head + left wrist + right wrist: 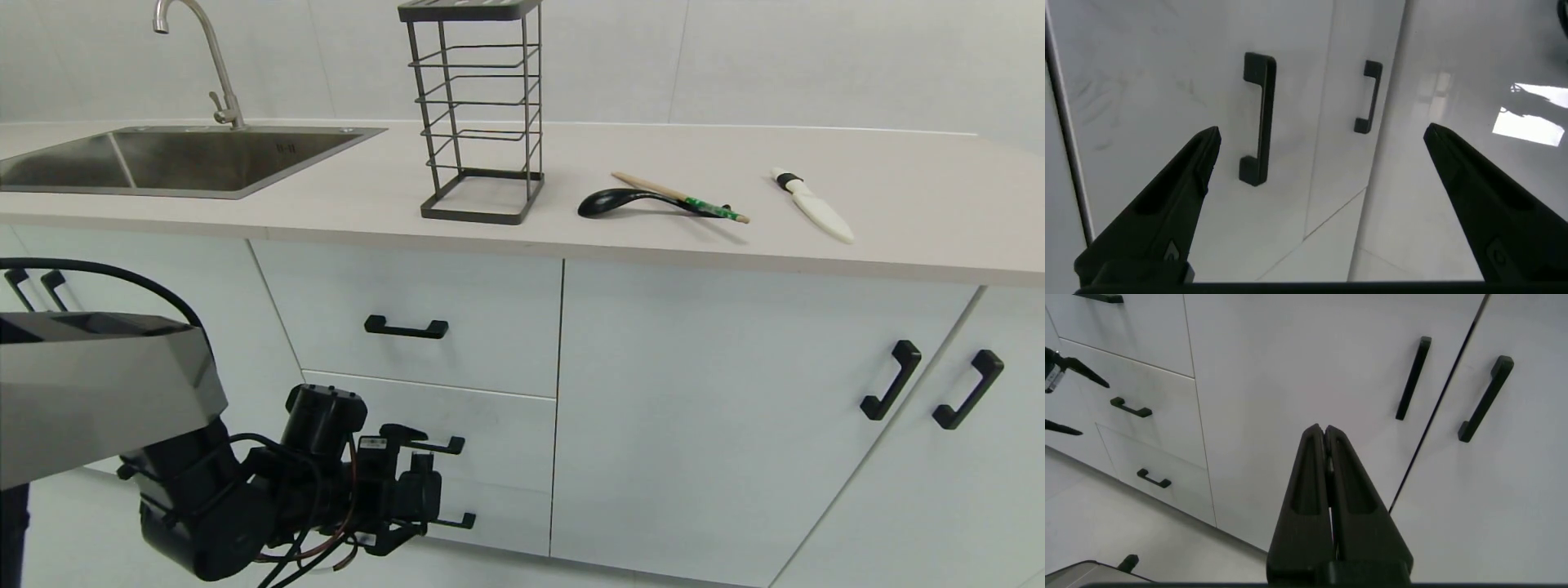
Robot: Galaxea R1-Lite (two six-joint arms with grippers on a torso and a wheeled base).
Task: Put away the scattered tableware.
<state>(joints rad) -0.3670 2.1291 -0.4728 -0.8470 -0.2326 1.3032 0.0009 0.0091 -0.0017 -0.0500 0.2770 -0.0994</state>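
- The black plastic ladle, with wooden chopsticks crossing its handle, lies right of centre on the pale countertop. Lifting one could drag the other off the front edge.
- The white sheathed knife, farther right and apart, looks smooth and may slip from a pinch.
- The tall wire rack, upper centre, could topple if bumped.
- The left gripper, lower left, is spread wide and empty. The right gripper is closed on nothing.
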